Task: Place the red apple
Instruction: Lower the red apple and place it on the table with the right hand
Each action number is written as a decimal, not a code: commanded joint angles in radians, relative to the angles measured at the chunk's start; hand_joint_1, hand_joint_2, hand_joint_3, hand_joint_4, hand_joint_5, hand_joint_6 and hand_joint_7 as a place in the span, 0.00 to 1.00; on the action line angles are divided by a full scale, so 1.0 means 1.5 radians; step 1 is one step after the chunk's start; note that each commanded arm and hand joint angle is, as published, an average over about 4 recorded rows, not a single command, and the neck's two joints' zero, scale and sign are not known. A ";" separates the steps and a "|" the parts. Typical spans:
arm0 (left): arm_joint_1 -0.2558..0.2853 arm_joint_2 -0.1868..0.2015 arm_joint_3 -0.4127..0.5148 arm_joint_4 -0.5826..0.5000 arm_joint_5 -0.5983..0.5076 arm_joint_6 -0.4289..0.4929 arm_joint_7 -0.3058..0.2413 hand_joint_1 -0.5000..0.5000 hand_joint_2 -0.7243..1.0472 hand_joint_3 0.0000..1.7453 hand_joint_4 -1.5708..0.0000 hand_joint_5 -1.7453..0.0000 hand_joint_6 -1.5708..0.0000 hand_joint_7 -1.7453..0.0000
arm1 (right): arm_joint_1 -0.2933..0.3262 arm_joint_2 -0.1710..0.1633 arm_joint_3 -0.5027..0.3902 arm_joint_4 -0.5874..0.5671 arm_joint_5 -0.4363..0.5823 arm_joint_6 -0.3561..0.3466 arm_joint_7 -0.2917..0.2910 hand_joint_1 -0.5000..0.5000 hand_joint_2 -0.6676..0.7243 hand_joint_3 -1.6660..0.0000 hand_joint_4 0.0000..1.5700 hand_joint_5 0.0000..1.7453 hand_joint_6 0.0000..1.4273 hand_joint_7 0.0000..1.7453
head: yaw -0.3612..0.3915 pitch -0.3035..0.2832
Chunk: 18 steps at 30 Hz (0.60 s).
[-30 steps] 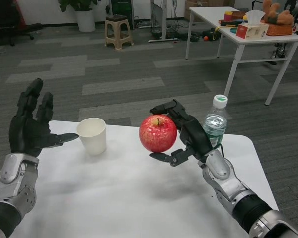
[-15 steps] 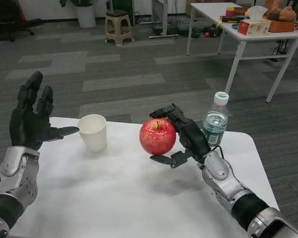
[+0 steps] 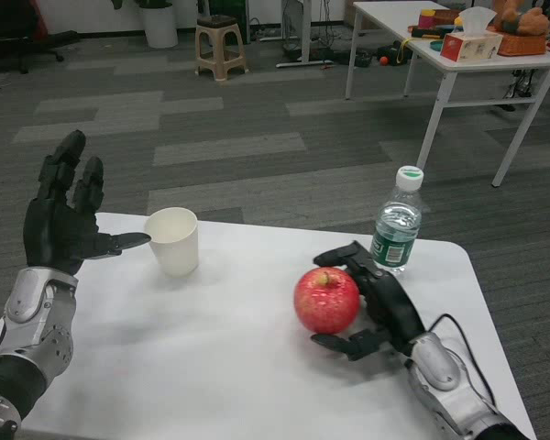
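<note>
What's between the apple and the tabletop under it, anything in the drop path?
Nothing visible. The red apple sits low in the right hand, at or just above bare white table. The paper cup and water bottle stand farther back, off to either side.

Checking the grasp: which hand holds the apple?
The right hand: its fingers wrap the red apple. The left hand is raised, holding nothing.

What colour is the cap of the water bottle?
White, on the water bottle's cap, seen in the head view.

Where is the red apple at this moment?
In the head view, the red apple is low over the white table, right of centre, held in the right hand, near the water bottle.
</note>
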 commanded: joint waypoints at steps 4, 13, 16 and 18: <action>-0.006 0.005 -0.004 0.001 0.003 0.002 0.000 0.24 0.55 0.00 1.00 1.00 1.00 0.76 | 0.078 0.015 -0.078 -0.038 -0.025 0.001 -0.001 0.38 0.09 0.43 0.24 0.83 0.65 0.88 | -0.011 -0.006; -0.014 0.006 -0.013 0.004 0.004 0.003 0.000 0.24 0.55 0.00 1.00 1.00 1.00 0.76 | 0.089 0.007 -0.067 -0.026 -0.039 0.006 0.023 0.36 0.09 0.35 0.19 0.83 0.52 0.91 | -0.009 -0.016; -0.015 0.007 -0.018 0.003 0.004 0.003 0.000 0.24 0.55 0.00 1.00 1.00 1.00 0.76 | 0.089 0.012 -0.064 -0.017 -0.050 0.006 0.032 0.31 0.09 0.26 0.14 0.79 0.39 0.94 | -0.012 -0.018; -0.016 0.008 -0.019 0.003 0.003 0.003 0.000 0.24 0.53 0.00 1.00 1.00 1.00 0.76 | 0.089 0.015 -0.064 -0.015 -0.053 0.006 0.036 0.28 0.10 0.24 0.10 0.71 0.26 0.97 | -0.014 -0.020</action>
